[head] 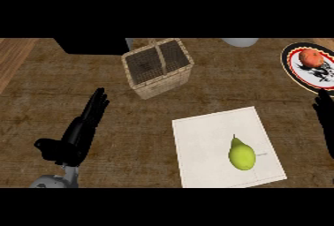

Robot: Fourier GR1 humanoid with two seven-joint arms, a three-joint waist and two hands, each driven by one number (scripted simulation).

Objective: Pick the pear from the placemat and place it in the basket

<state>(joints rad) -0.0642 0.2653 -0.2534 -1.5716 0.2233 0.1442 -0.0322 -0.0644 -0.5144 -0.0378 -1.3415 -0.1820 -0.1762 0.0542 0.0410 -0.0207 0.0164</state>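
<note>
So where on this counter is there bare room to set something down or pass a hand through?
Bare counter lies between the left hand and the placemat, and between the basket and the plate. The placemat is free around the pear. It is tight at the right edge, where the right hand sits just below the plate.

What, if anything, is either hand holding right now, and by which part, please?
Nothing is held. The left hand is open above the bare counter, the right hand shows at the right edge, and the pear lies untouched on the placemat.
</note>
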